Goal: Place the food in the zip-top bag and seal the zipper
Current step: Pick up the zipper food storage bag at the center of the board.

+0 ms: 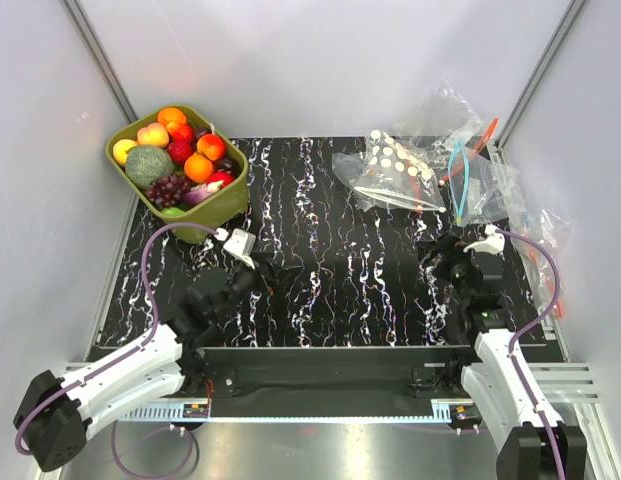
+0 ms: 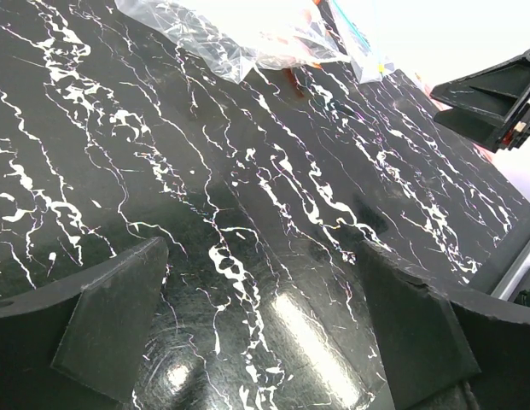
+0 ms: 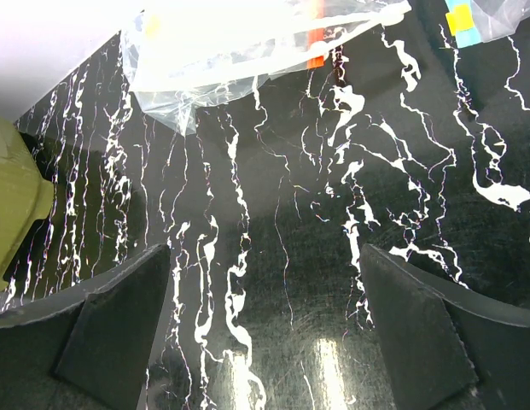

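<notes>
The food [image 1: 186, 160], glossy orange, red, purple and grape pieces, lies heaped in an olive-green tub [image 1: 228, 203] at the back left. The zip-top bag [image 1: 394, 166], clear with white dots, lies crumpled at the back right; its zipper is too small to make out. My left gripper [image 1: 258, 276] is open and empty, well above the bare tabletop in front of the tub; the left wrist view [image 2: 265, 329] shows only tabletop between its fingers. My right gripper [image 1: 445, 258] is open and empty in front of the bags, and the right wrist view [image 3: 265, 329] shows tabletop between its fingers.
Several clear undotted bags with blue and orange strips [image 1: 472, 172] lie piled at the back right beside the dotted bag. White walls close the table on three sides. The tub's corner [image 3: 13, 201] shows at the left of the right wrist view.
</notes>
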`<control>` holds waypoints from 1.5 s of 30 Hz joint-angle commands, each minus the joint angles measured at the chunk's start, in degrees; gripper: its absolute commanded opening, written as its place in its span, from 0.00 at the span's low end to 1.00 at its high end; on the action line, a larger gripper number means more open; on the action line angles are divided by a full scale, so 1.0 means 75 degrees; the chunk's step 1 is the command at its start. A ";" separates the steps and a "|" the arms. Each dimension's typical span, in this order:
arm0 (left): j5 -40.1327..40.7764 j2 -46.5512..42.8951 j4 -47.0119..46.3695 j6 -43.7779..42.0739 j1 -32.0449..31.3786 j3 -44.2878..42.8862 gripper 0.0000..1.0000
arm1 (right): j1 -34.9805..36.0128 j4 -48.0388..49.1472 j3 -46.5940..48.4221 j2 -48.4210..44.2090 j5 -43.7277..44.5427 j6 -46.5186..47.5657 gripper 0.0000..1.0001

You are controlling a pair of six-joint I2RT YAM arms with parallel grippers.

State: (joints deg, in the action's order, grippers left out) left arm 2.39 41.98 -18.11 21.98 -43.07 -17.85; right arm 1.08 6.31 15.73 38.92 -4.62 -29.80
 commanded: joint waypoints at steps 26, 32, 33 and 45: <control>0.0231 0.0216 -0.0468 -0.0223 -0.0035 -0.0152 0.99 | 0.0066 -0.2107 0.5823 0.5966 -0.0085 0.2250 0.70; 0.0103 0.0379 -0.0539 -0.0188 -0.0023 -0.0187 0.99 | 0.0254 -0.0609 0.5930 0.6856 -0.0368 0.3129 0.76; 0.0080 0.0391 -0.0550 -0.0176 -0.0023 -0.0187 0.99 | 0.0301 -0.0490 0.5989 0.6986 -0.0414 0.3443 0.80; -0.0026 0.0228 -0.0586 -0.0106 -0.0023 -0.0105 0.99 | 0.1120 0.1550 0.5614 0.7362 0.0240 0.7131 0.71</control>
State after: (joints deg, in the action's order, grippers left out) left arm 2.98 44.69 -18.13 20.97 -43.07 -17.85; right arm 8.47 11.79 57.76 94.89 -6.37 12.86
